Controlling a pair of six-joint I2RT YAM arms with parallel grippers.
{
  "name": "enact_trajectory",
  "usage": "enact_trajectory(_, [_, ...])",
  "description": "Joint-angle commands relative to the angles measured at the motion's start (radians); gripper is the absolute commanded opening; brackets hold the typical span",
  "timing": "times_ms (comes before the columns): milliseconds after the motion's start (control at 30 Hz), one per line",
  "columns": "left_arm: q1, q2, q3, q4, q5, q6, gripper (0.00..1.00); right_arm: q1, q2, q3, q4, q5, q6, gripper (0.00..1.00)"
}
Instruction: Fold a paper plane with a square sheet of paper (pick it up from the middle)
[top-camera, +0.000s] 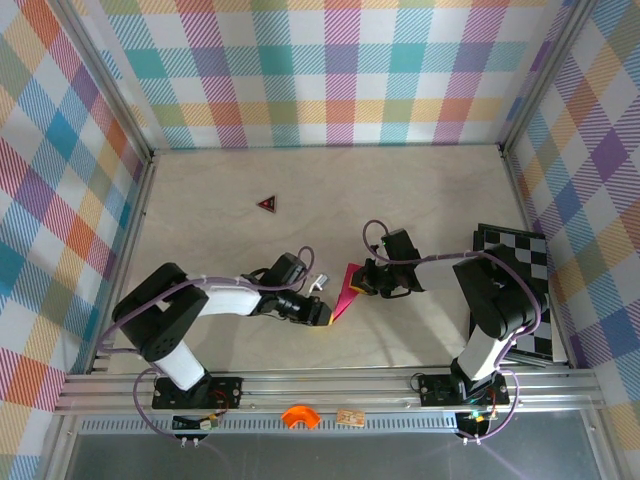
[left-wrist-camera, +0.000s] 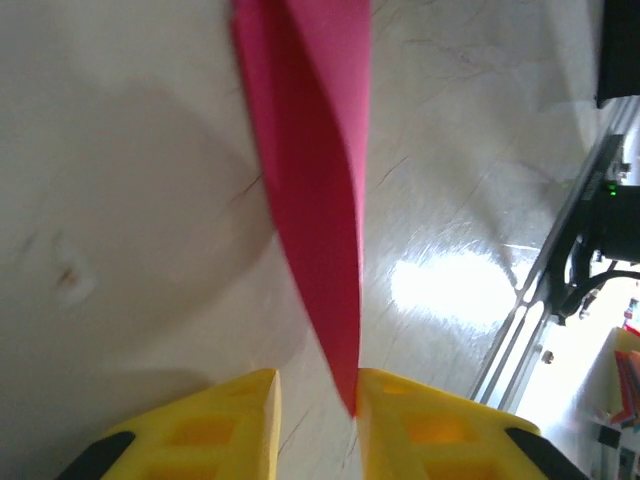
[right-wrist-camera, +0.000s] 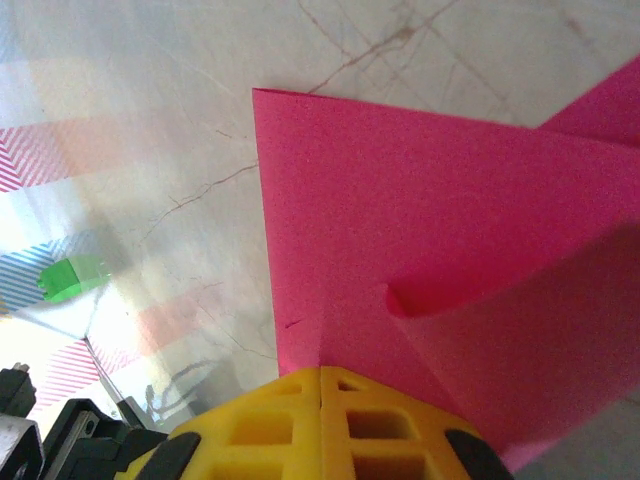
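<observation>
The paper plane (top-camera: 346, 292), a narrow pointed strip of magenta-pink paper with layered folds, sits a little toward the near edge of the pale surface (top-camera: 420, 200) from its middle, between the two end effectors. The right end effector (top-camera: 358, 285) is clenched on it: in the right wrist view its yellow fingers (right-wrist-camera: 380, 425) meet on the edge of the pink layers (right-wrist-camera: 400, 220), with a fold crease running across just above them. The left end effector (top-camera: 326, 313) is released. In the left wrist view its yellow fingers (left-wrist-camera: 220, 425) stand apart, and the paper's pointed tip (left-wrist-camera: 315, 150) comes down into the gap, against the inner face of one finger. A small dark red triangle (top-camera: 267, 204) lies well apart, toward the far left. A black-and-white checkerboard (top-camera: 520, 262) lies along the right edge.
</observation>
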Motion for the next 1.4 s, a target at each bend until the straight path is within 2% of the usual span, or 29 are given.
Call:
enact_trajectory(0, [0.002,-0.080,-0.007,-0.086,-0.051,0.006,0.28,-0.002,0.051,-0.018,-0.116,0.106,-0.012,0.03])
enact_trajectory(100, [0.002,-0.096,0.027,-0.077,-0.050,-0.005,0.25,-0.002,0.051,-0.019,-0.116,0.108,-0.012,0.03])
enact_trajectory(233, [0.003,-0.061,0.091,-0.032,-0.036,-0.017,0.07,-0.002,0.049,-0.023,-0.115,0.108,-0.010,0.03])
enact_trajectory(367, [0.002,0.029,0.176,0.019,0.045,-0.033,0.00,-0.002,0.049,-0.024,-0.112,0.106,-0.008,0.03])
enact_trajectory(600, [-0.005,0.176,0.269,0.025,0.133,-0.028,0.00,-0.001,0.052,-0.020,-0.114,0.106,-0.008,0.03])
enact_trajectory(833, [-0.010,0.251,0.305,-0.068,0.085,0.016,0.00,-0.002,0.051,-0.023,-0.117,0.106,-0.008,0.03])
enact_trajectory(933, [-0.010,0.258,0.282,-0.099,0.051,0.034,0.00,-0.002,0.053,-0.022,-0.121,0.108,-0.009,0.03])
enact_trajectory(1133, [-0.017,0.251,0.203,-0.102,0.056,0.046,0.00,-0.001,0.063,-0.020,-0.125,0.112,-0.014,0.03])
enact_trajectory(1367, [-0.026,0.185,0.110,-0.144,0.036,0.064,0.00,-0.001,0.066,-0.021,-0.136,0.122,-0.013,0.03])
